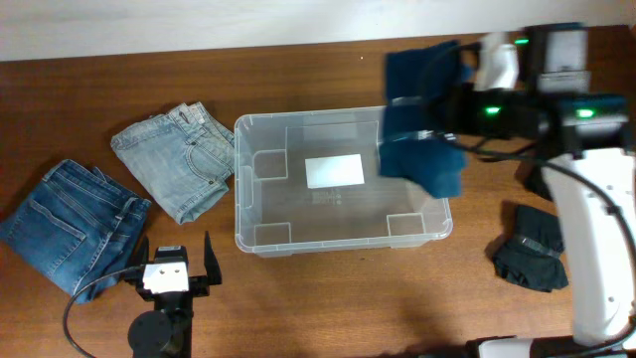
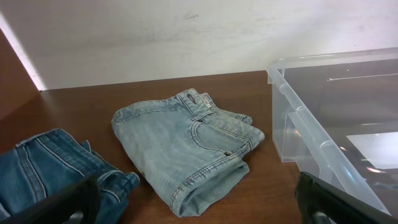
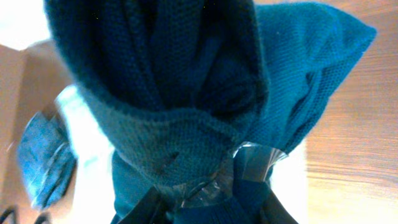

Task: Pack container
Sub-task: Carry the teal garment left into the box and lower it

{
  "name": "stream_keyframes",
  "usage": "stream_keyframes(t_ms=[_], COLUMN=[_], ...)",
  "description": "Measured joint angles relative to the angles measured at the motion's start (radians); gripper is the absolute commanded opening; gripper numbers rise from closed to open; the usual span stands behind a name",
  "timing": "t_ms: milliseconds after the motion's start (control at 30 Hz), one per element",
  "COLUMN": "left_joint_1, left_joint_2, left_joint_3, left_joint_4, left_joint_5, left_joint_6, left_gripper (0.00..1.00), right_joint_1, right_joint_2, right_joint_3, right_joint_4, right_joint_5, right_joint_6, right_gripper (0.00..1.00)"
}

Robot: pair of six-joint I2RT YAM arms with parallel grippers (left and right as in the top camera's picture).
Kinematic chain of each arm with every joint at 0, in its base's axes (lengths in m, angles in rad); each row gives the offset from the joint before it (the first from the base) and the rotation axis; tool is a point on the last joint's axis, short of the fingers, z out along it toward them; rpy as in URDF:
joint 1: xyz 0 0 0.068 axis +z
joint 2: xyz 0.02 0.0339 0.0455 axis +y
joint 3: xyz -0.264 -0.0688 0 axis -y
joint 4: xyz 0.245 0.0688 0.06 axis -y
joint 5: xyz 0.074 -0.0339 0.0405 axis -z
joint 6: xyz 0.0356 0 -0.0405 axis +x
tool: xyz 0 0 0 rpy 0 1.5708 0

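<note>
Above the right end of the large clear plastic storage bin (image 1: 298,214), which sits mid-table, I hold my right gripper (image 3: 208,206) clamped on a bunched teal knit garment (image 1: 417,149), high enough to clear the rim. My left gripper (image 1: 169,257) rests aside, jaws apart.

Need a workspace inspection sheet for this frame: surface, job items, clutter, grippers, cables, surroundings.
Surface: wooden table, no spills seen.
Job's things: clear container at the centre, holding only a white label on its base. A teal knit garment hangs over its right end.
Clutter: light jeans left of the container, dark jeans further left, and a dark cloth on the right.
Grippers: left gripper is open and holds nothing, near the dark jeans. The right gripper is shut on the teal knit garment.
Cables: a black cable loops off the left arm.
Surroundings: pale wall behind the table.
</note>
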Motion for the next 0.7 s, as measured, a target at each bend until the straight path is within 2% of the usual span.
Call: stream_keyframes(t_ms=[400,700], left_joint_1=[0.000,0.000], left_joint_2=[0.000,0.000], left_joint_3=[0.000,0.000], left_joint_4=[0.000,0.000], left_joint_5=[0.000,0.000], left_joint_6=[0.000,0.000], left_gripper=[0.99,1.00], right_joint_1=[0.393,0.544], right_joint_2=[0.124,0.246], right_joint_3=[0.000,0.000], right_joint_4=[0.055,0.141], right_joint_5=[0.149,0.238], right_joint_6=[0.243,0.377], right_gripper=[0.25,0.25])
